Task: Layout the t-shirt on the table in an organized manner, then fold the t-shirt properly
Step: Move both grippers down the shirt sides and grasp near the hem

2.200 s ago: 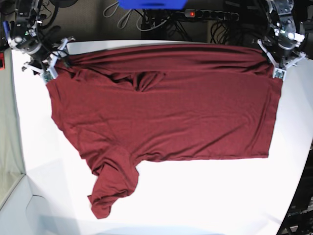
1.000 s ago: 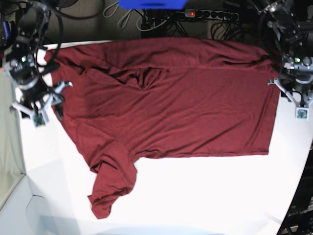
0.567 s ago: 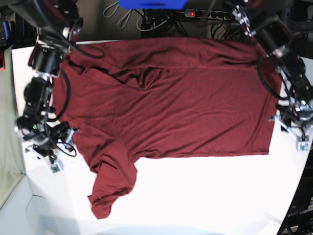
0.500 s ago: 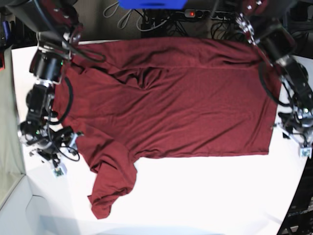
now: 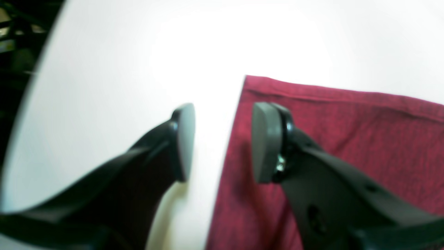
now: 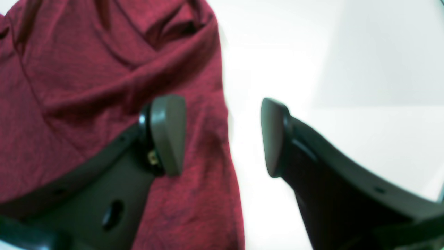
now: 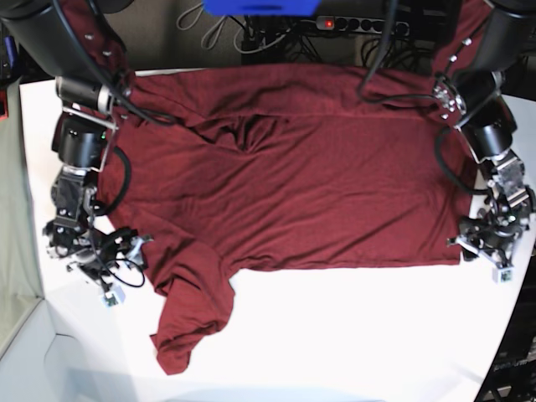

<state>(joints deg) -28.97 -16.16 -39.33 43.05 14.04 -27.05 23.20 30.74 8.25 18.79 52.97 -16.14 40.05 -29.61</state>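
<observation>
The maroon t-shirt lies spread across the white table, with one sleeve bunched and trailing toward the front. My left gripper is open at the shirt's front right corner. In the left wrist view the left gripper straddles the shirt's side edge, one finger over cloth, one over bare table. My right gripper is open at the shirt's left edge, just above the sleeve. The right wrist view shows the right gripper straddling the wrinkled t-shirt edge. Neither holds anything.
A power strip with a red light, cables and a blue object lie behind the table's back edge. The table's curved edge runs close to my left gripper. A grey surface borders the table on the left.
Both arms have come forward from the shirt's back corners along its sides. The left gripper now sits at the front hem corner, the right one by the sleeve. The shirt lies still.
</observation>
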